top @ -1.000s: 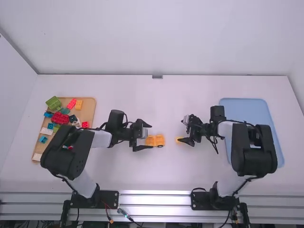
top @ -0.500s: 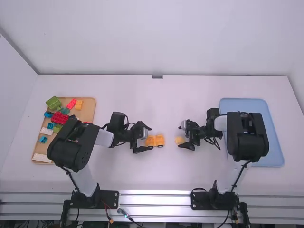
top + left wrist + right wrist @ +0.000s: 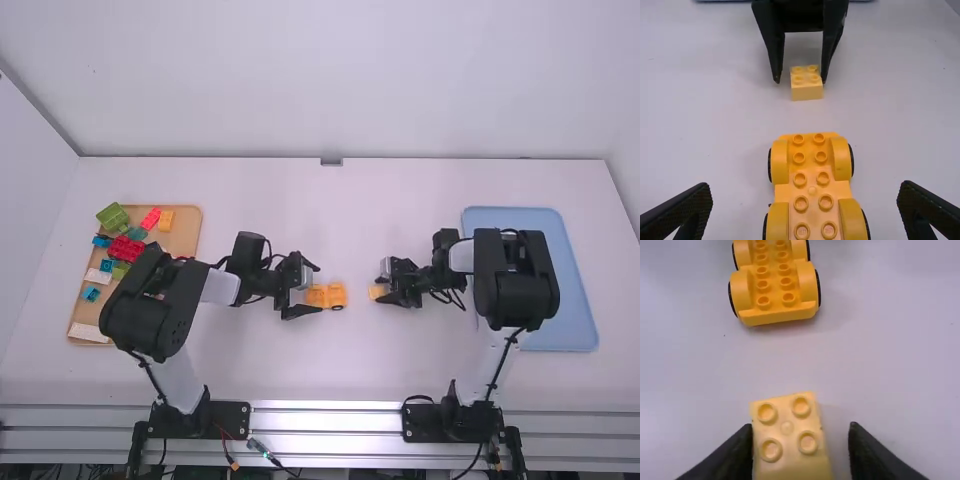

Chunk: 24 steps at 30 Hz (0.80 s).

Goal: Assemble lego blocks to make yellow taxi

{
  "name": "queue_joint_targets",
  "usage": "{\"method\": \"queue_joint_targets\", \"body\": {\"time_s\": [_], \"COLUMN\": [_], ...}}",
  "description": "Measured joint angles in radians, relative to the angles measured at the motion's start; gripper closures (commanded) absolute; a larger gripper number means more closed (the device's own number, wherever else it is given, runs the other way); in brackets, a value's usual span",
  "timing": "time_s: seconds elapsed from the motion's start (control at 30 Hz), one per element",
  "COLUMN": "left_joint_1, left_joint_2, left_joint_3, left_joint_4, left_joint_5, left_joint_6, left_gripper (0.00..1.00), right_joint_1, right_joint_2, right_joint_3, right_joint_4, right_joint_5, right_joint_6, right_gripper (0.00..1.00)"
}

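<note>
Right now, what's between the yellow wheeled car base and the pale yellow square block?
Bare white table lies between the car base and block, as the right wrist view shows.

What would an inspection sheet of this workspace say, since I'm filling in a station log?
Surface: white table, a few tiny dark specks; spills, nothing seen.
Job's things: yellow car base with wheels down; yellow block studs up, apart from it.
Clutter: mixed spare blocks crowded on a brown tray, left arm partly over it; right arm partly over a blue tray.
Left gripper: open, gaps either side of the car base.
Right gripper: open, block between its fingers, with a gap on one side.
Cables: black cables along both arms, with a loop beside the right gripper.
Surroundings: pale walls; metal rail at the arm bases.
</note>
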Motion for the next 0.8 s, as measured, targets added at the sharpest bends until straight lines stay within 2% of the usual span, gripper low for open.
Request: {"method": "queue_joint_targets", "body": {"time_s": [0.37,0.7,0.8], "left_joint_1": [0.000,-0.003,-0.003], "left_joint_2": [0.000,0.000,0.000], "left_joint_3": [0.000,0.000,-0.002], "left_joint_4": [-0.003,-0.003,-0.001], "left_joint_5": [0.000,0.000,0.000], "left_joint_6": [0.000,0.012,0.020], "left_gripper": [0.01,0.01,0.01], "right_joint_1": [0.000,0.000,0.000], "right_joint_2": [0.000,0.000,0.000], "right_joint_3": [0.000,0.000,0.008], "right_joint_4": [-0.013,-0.017,-0.063], "right_joint_5": [0.024,-0.032,-0.071], "right_joint_6": [-0.011,-0.012,-0.012], "right_gripper": [0.76,0.78,0.78]}}
